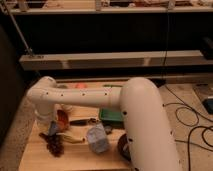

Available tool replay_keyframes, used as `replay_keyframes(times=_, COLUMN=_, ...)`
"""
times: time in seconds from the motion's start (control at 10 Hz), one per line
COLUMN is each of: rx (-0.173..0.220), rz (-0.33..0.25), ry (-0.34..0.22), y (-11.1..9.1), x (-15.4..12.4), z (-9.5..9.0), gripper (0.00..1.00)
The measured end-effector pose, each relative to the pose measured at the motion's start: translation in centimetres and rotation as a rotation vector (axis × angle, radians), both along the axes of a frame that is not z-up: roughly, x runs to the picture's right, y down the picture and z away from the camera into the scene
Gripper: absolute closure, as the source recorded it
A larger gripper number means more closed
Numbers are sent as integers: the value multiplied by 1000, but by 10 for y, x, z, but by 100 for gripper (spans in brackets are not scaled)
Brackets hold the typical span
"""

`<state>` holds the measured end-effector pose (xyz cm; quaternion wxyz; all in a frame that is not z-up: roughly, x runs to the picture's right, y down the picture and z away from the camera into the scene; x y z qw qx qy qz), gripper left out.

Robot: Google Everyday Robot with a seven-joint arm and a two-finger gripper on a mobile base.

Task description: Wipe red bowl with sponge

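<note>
One white arm, thick and dotted along its length, crossing above the worktop from lower right to an elbow at far left, then bending straight down. At the end of that downturn, the hand, low over the worktop's left part and just left of the red bowl. Cannot tell whether its fingers are spread or pressed together. Small pale blue sponge right at the hand's tip, by the bowl's left rim; touching or just apart, cannot tell, nor whether pinched. Red bowl partly hidden behind the wrist, sitting left of centre, well in from the front edge.

Close around: dark maroon clump just in front of the hand, yellowish strip beside it, black-handled tool lying to the bowl's right, grey-blue lump further right, green item behind that, brown bowl mostly covered by the arm. Little free room to the right of the red bowl; bare wood at the front-left corner and along the left edge. Left edge near the hand, speckled floor beyond it. Black cables looping on the floor at right. Long pale shelf across the back, dark gap beneath.
</note>
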<state>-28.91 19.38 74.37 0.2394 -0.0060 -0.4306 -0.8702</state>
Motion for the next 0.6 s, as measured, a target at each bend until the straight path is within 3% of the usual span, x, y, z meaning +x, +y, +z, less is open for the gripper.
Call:
replay_keyframes(times=0.3, rx=-7, rz=50, ry=38, y=-4, x=34, z=5, gripper=96)
replay_keyframes(times=0.6, rx=-6, rz=94, ry=72, y=-17, x=48, z=13, gripper=96)
